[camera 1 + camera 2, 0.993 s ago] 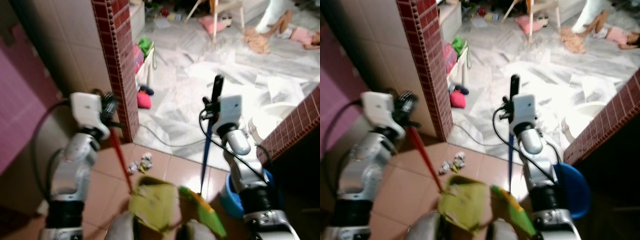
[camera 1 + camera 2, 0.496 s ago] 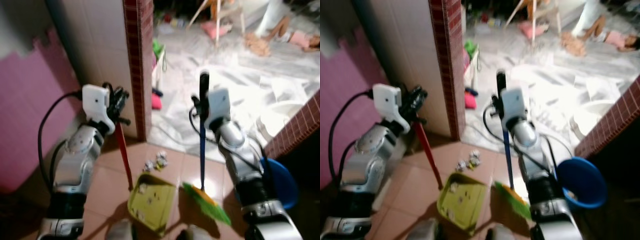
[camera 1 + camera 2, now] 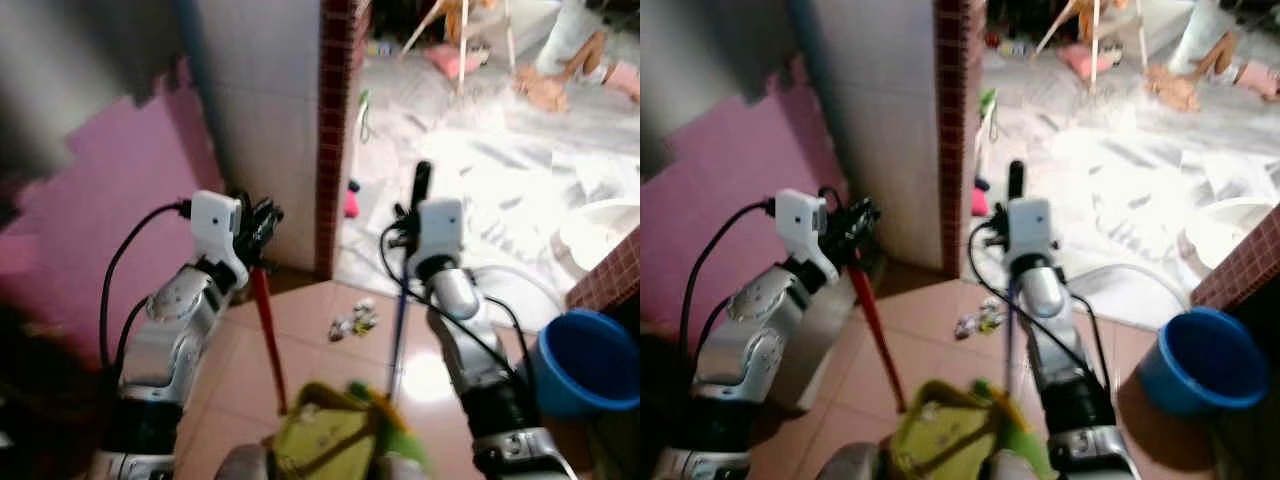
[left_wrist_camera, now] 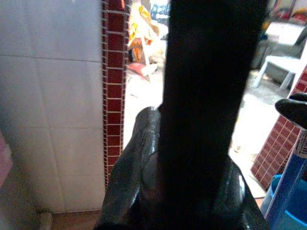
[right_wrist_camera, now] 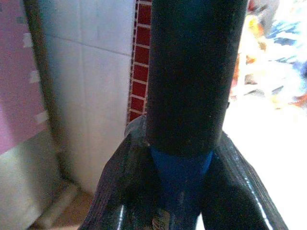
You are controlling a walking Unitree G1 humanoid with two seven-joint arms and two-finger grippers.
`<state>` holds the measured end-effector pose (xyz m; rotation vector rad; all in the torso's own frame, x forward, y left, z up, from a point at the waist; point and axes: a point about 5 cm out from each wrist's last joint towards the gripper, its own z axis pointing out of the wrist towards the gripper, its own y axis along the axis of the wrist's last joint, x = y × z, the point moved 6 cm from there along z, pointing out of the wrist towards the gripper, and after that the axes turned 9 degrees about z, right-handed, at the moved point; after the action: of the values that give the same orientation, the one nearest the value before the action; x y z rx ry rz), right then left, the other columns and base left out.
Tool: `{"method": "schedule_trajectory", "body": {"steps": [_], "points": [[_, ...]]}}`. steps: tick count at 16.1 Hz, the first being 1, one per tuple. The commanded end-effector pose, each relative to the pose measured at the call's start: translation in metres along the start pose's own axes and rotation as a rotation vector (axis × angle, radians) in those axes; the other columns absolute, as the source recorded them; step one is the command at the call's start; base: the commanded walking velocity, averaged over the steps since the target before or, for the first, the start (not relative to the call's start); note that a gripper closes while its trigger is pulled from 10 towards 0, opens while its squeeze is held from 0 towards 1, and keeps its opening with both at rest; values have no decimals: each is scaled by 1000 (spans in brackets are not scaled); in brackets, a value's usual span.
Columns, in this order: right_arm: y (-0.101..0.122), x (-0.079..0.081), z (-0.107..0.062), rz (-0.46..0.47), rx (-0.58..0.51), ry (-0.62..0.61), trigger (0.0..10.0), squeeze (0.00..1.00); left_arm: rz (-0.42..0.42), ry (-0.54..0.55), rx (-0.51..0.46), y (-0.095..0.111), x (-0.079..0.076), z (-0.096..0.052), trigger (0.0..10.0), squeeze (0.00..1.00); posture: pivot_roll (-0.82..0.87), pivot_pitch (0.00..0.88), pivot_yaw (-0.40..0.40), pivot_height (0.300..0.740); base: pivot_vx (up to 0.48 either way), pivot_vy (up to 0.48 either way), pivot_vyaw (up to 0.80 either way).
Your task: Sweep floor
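Gripping a red handle, our left hand stays closed around its top, the stick slanting down to a yellow-green dustpan on the terracotta floor close to our feet. Our right hand is closed on a blue broom handle with a black grip standing above the fingers; the handle drops almost straight down to green bristles beside the dustpan. Both silver forearms are raised, elbows bent, wrists level and well apart. In the right wrist view the fingers wrap the blue shaft; in the left wrist view the dark handle blocks the middle of the frame. A small heap of crumpled litter lies on the floor between the two handles, ahead of the dustpan. A blue bucket sits to our right, a red-tiled wall edge rises ahead. The dustpan and bristles are blurred and cut off at the bottom edge.
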<state>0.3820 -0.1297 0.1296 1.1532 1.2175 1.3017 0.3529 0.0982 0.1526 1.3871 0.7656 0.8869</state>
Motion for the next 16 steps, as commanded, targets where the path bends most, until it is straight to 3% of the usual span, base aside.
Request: {"method": "schedule_trajectory", "body": {"steps": [1,5,10,16], "points": [[16,2,0,-53,-61,-9,10000,0,19,5,-55,16,6,-3,10000,0,5,5,-20,740,0,480,0],[19,5,1,-70,-79,-2,10000,0,33,-12,-67,18,0,-1,10000,0,4,0,-25,740,0,0,0],[20,4,6,-63,-78,-21,10000,0,89,87,-93,26,16,0,10000,0,9,0,-27,740,0,0,0],[11,-9,2,-48,-54,-93,10000,0,57,125,-122,32,22,0,10000,0,1,0,-11,740,0,0,-800]]}}
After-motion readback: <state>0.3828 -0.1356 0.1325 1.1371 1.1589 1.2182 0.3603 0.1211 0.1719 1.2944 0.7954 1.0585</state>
